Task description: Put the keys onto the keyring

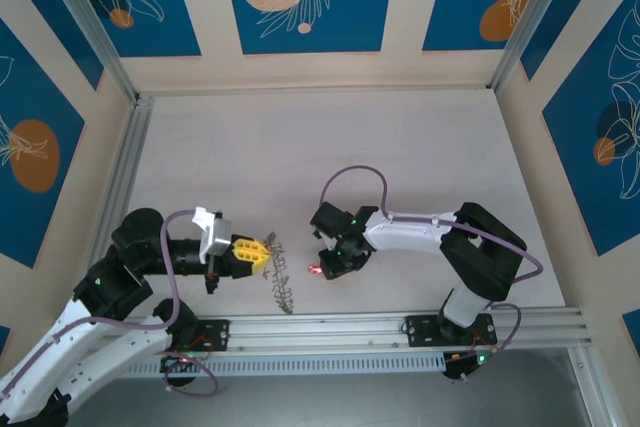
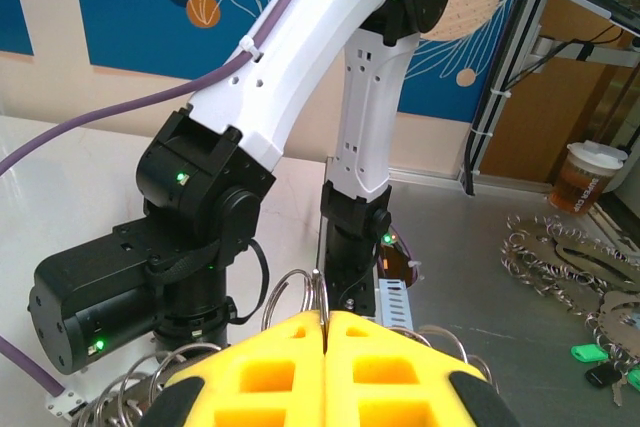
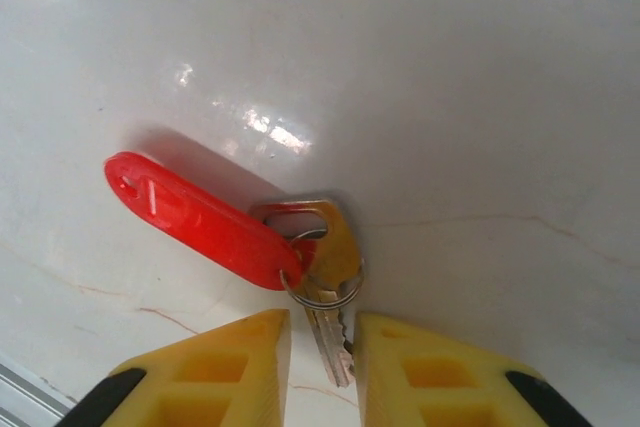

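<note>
Sensibly, the parted right claw (image 3: 322, 323) is straddling the light, slick key's (image 3: 335, 243) stiff blade, while the left claw (image 2: 325, 319) is clamping the keyring (image 1: 282, 285).

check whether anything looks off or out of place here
Nothing stands out. The red-tagged key lies flat on the table, its blade between the parted fingers of the right gripper; the keyring is pinched in the shut left gripper.

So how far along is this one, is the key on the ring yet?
Not yet. Done: the left gripper is shut on the keyring. In hand: the right gripper straddles the blade of the red-tagged key, jaws apart, with the key lying flat on the table. Left: grip the key, lift it, carry it across and thread it onto the keyring.
</note>
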Motion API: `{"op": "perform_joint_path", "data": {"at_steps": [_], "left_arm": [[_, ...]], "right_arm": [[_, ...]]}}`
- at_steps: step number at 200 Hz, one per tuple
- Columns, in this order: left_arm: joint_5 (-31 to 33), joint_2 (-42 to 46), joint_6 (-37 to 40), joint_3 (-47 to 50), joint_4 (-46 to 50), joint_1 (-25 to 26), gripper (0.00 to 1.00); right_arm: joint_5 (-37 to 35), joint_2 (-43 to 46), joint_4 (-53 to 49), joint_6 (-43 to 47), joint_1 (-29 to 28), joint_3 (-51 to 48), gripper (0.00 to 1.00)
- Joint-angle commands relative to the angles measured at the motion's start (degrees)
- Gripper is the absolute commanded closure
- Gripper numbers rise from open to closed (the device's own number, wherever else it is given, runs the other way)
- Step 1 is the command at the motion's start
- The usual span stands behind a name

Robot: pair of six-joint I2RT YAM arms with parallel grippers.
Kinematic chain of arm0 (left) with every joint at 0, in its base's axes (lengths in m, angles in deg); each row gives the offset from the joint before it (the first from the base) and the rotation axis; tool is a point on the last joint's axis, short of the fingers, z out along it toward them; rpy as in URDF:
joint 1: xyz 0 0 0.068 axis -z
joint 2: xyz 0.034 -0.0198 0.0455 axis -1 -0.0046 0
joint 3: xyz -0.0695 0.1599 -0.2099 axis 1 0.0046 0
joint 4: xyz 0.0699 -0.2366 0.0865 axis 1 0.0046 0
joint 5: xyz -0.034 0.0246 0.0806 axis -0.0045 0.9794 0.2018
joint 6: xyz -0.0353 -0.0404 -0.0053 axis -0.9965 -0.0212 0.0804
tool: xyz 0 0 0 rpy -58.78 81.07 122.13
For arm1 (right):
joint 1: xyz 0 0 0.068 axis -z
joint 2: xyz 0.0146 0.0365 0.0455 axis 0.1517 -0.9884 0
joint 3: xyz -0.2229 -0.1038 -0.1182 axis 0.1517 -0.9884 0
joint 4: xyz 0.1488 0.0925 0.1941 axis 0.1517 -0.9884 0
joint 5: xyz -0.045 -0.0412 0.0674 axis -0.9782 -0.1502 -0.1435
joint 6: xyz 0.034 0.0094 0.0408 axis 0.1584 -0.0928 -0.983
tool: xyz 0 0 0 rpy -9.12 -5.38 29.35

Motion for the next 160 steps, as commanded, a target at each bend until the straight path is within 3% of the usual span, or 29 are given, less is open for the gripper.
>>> {"op": "perform_joint_path", "data": {"at_steps": [1, 81, 143, 160], "left_arm": [[-1.5, 0.4, 0.4, -1.1, -3.3, -0.3, 1.00], [0.0, 0.4, 1.0, -1.2, -2.0, -0.4, 1.00], [0.4, 0.0, 1.0, -1.2, -2.0, -0.3, 1.00], [0.3, -0.2, 0.9, -1.2, -2.2, -0.3, 1.00]], "right_arm": [[0.4, -2.2, 2.7, 1.9, 0.3, 2.2, 0.80], [2.2, -0.6, 6.7, 3.4, 1.2, 2.5, 1.00], [3.5, 5.8, 7.1, 4.2, 2.7, -0.1, 1.00], [4.8, 4.9, 7.2, 5.9, 2.2, -0.4, 0.82]]}}
